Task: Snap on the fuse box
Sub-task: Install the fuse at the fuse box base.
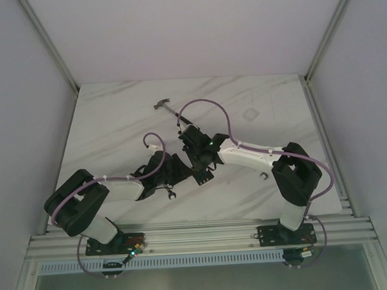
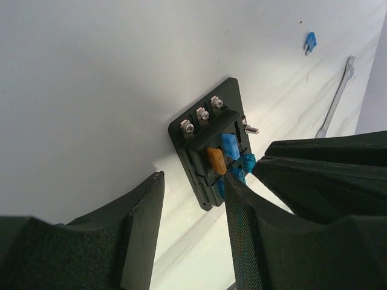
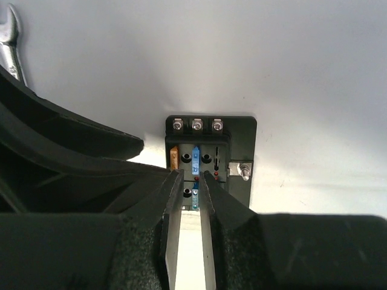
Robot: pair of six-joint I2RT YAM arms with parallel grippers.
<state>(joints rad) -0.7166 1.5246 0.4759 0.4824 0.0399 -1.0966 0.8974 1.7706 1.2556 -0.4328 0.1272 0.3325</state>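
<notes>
The fuse box [image 3: 240, 139] lies flat on the tabletop [image 1: 114, 123]. The left tool [image 2: 193, 181] stands open close to it. The right tool [image 3: 192, 178] hovers over it, jaws slightly apart, gripping nothing.

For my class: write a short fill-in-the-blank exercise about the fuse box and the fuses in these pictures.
The fuse box has a row of ___ silver screws. Beside the seated blue fuse, the neighbouring fuse is ___. The loose fuse lying on the table is ___.
Missing words: three; orange; blue.
</notes>
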